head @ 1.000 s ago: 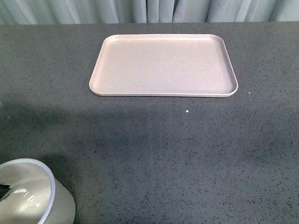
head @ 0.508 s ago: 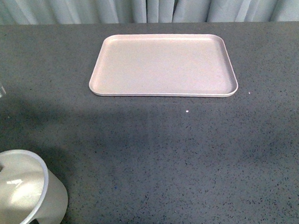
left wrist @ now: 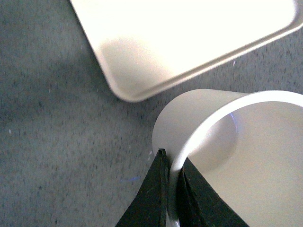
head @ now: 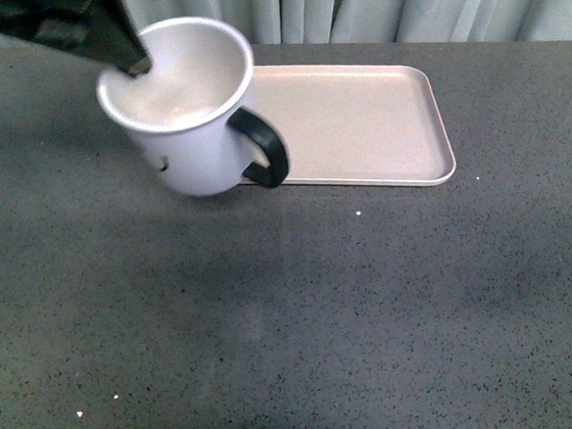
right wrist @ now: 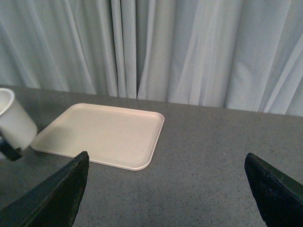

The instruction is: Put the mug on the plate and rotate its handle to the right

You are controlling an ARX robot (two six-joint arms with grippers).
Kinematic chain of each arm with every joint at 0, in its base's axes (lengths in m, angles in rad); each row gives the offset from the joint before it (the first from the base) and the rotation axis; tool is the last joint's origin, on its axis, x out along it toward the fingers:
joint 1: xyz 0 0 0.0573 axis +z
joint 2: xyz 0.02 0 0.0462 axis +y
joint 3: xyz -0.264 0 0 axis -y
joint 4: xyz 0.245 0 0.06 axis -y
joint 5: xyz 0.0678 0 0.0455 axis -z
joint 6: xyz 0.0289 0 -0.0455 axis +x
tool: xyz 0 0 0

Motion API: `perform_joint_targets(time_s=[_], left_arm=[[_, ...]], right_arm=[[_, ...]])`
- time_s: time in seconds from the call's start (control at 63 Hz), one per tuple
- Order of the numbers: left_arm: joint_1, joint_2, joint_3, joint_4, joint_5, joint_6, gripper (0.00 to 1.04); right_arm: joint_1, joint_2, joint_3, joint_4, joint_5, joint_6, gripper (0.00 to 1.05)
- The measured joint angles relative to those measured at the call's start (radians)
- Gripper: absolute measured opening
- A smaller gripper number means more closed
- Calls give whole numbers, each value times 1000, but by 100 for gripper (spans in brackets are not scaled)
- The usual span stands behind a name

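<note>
**A:** Front view: where's your mug?
**B:** Your left gripper (head: 130,57) pinches the mug (head: 186,123) by its rim. It hangs tilted in the air at the left end of the plate (head: 378,120), handle (head: 262,149) towards the right.
**A:** Left wrist view?
**B:** One finger (left wrist: 154,194) is outside the wall, one inside. I'd judge the mug stiff, light and glossy, so it could swing or slip in that thin grip. Lower it gently.
**A:** Right wrist view?
**B:** Your right gripper (right wrist: 165,158) is spread wide and empty, well apart from the mug
</note>
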State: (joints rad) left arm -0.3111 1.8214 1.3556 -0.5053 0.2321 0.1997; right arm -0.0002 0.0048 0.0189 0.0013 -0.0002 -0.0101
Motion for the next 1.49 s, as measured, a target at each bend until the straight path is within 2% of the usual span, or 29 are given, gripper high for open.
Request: perform_joint_targets(time_s=[0.302,0.73,1.127,1.381,1.429,1.492], left_arm=[[-112,306,427,-124,-26,-46,2],[-180,611,787,-263,-76,-91,2],[-181,751,988,-359,-109,-94,2],[-179,772,1026,-378,-116,-93,2],[-179,772,1026,-374,-116,-91,6],[-179,770,1018,-359,-109,-84,17]], right_arm=[[0,0,0,0,0,0,96],[0,0,0,0,0,0,95],[0,0,0,0,0,0,96],[0,0,0,0,0,0,95],[0,0,0,0,0,0,95],[0,0,0,0,0,0,95]])
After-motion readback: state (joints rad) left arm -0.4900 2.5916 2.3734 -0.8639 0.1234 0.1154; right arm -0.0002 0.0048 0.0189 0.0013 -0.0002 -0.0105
